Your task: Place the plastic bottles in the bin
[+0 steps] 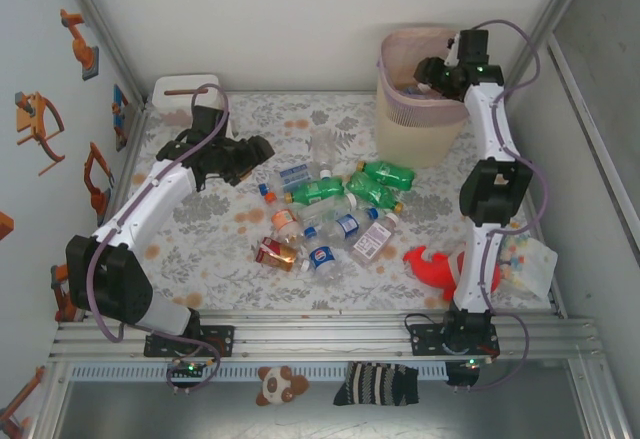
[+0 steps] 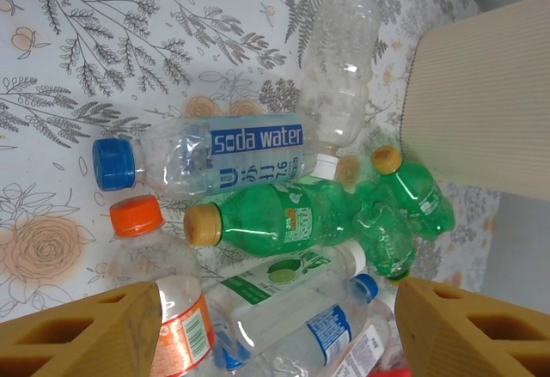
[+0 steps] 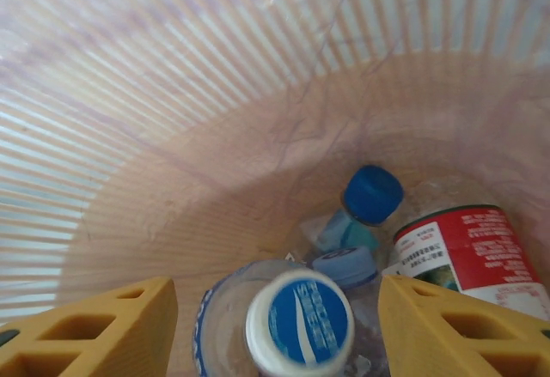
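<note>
The surface (image 2: 51, 51) is white, printed with grey fern leaves and pale orange flowers, and the bin (image 1: 420, 139) has a beige ribbed body with a pale pink rim. One green bottle (image 2: 258, 222) has a yellow cap; the clear soda water bottle (image 2: 215, 158) has a blue label and blue cap.

Shows a desk (image 1: 200, 249) covered in grey leaf-and-flower print with orange blotches. Carries a loose heap of plastic bottles (image 1: 330, 214) at the middle, clear and green, mostly on their sides and touching. Holds the bin (image 1: 415, 134) upright at the far right, a white box (image 1: 185, 94) in the far left corner, and a red plush toy (image 1: 435, 264) near the right front, beside a clear packet (image 1: 530, 264).
</note>
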